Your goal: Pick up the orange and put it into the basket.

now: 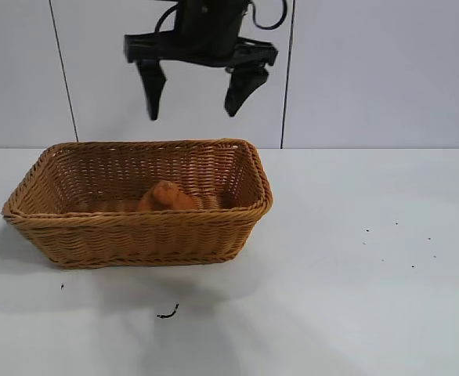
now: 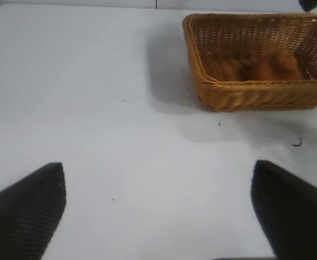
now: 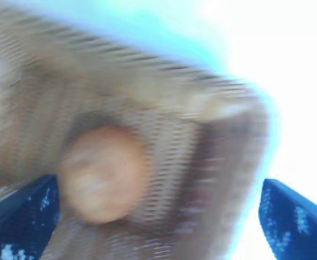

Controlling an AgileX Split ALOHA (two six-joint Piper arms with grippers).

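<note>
The orange (image 1: pixel 167 197) lies on the floor of the woven wicker basket (image 1: pixel 143 216), near its middle. My right gripper (image 1: pixel 192 115) hangs open well above the basket, with nothing between its fingers. In the right wrist view the orange (image 3: pixel 101 173) sits below, off toward one fingertip, with the basket wall (image 3: pixel 202 108) around it and the right gripper (image 3: pixel 158 181) spread wide. The left gripper (image 2: pixel 158 164) is open over bare table, far from the basket (image 2: pixel 256 82), where the orange (image 2: pixel 272 67) shows inside. The left arm is outside the exterior view.
The basket stands on a white table (image 1: pixel 355 298) in front of a pale panelled wall. A small dark scrap (image 1: pixel 167 313) lies in front of the basket, and a few dark specks (image 1: pixel 394 243) dot the table to its right.
</note>
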